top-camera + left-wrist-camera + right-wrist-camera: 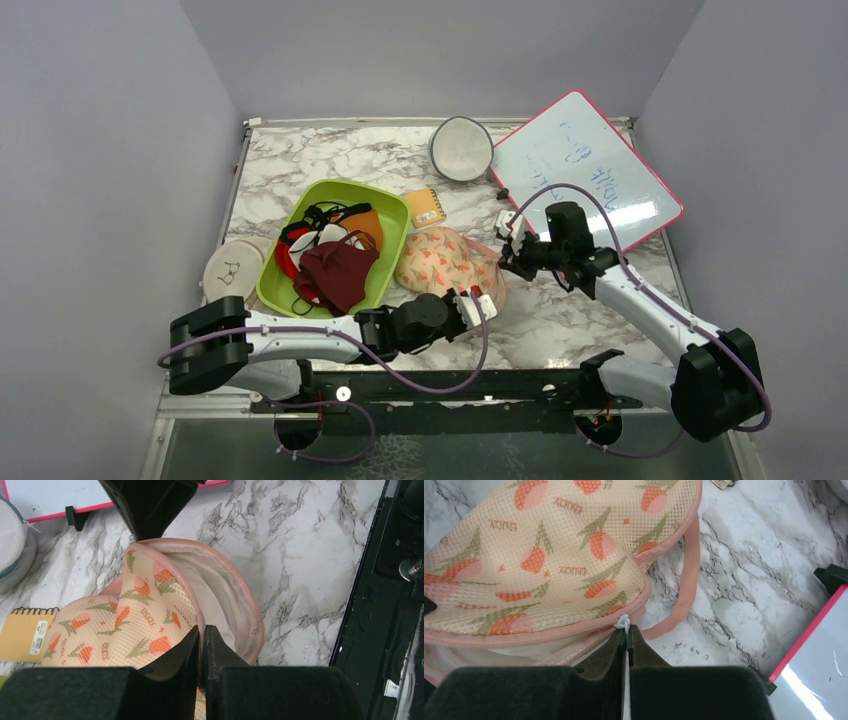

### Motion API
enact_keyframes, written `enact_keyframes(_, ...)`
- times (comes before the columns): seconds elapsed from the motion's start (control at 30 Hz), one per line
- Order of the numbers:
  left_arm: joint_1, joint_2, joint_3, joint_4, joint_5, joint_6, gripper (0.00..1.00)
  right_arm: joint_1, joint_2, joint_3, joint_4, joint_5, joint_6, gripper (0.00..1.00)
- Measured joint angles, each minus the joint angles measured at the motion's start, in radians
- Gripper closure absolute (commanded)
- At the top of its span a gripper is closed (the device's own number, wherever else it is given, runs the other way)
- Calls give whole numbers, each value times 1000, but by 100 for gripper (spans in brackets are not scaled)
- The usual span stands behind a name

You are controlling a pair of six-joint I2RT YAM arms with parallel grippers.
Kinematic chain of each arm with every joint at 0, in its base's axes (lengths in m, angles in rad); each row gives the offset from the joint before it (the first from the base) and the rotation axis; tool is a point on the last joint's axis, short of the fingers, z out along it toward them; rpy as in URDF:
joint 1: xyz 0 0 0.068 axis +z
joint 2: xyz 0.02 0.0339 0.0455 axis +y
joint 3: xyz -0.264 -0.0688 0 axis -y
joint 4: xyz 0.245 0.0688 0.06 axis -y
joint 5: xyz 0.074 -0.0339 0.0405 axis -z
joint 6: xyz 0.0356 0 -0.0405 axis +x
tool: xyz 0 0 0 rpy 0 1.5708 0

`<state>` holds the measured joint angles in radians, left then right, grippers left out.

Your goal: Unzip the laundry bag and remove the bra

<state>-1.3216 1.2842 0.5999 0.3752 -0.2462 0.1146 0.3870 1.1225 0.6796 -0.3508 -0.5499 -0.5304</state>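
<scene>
The right gripper (626, 634) pinches its fingers tight on the white zipper pull (624, 622) at the rim of the carrot-print laundry bag (549, 565). The left gripper (202, 632), jaws closed to a sliver, clamps the bag's pink-bound edge on the near side. Between the two holds the zipper stands parted round the bag's right end, and white fabric (212, 587) shows in the gap; whether that is the bra or the lining cannot be told. The bag lies on the marble table (560, 320), just right of a green tray (388, 212) heaped with maroon and orange cloths (338, 272). A yellow spiral notepad (425, 207) sits just behind the bag. A round mesh disc (461, 148) and a pink-framed whiteboard (590, 175) lie farther back.
</scene>
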Motion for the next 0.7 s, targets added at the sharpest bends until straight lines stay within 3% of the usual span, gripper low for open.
enact_keyframes(0.27,-35,57,-8,29,0,-56,97,11,8,-33,96,-69,6,99)
enact_keyframes(0.6,-75,75,-8,34,-60,-256,32,20,-275,-141,151,-155,141,99)
enact_keyframes(0.7,-81,48,-1,9,-87,-323,23,20,-279,-142,156,-167,160,99)
